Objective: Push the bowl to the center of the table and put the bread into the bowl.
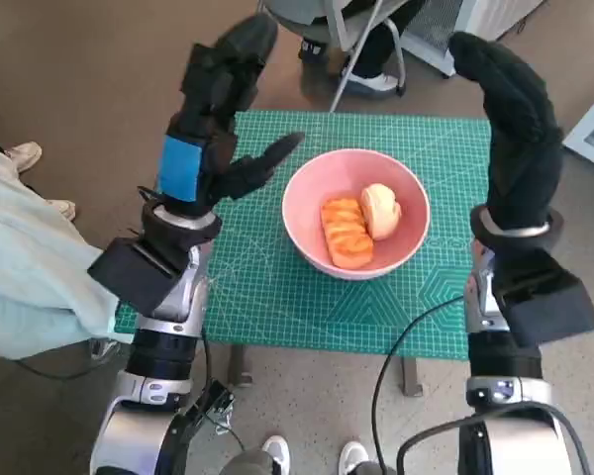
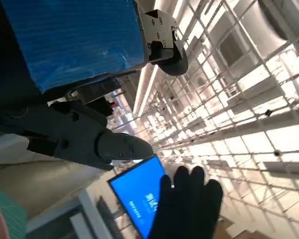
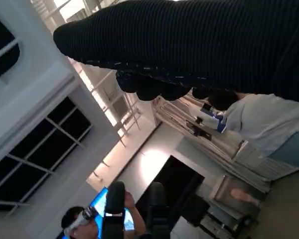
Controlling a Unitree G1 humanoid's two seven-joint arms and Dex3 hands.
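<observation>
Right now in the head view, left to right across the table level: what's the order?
left hand → pink bowl → orange bread → pale bun → right hand. Both breads lie inside the bowl, which sits on the green mat.

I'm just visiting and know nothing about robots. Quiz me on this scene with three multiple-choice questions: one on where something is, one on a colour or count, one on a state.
1. Where is the bread?
A. On the floor
B. In the bowl
C. In the right hand

2. What colour is the bowl?
A. Pink
B. Blue
C. Black

3. What are the hands doing?
A. Both grip the bowl
B. The left holds bread
C. Both are raised, holding nothing

Answers:
1 B: two bread pieces lie inside the bowl.
2 A: its rim is pink against the green mat.
3 C: the left hand and right hand are lifted off the table with nothing in them.
</observation>
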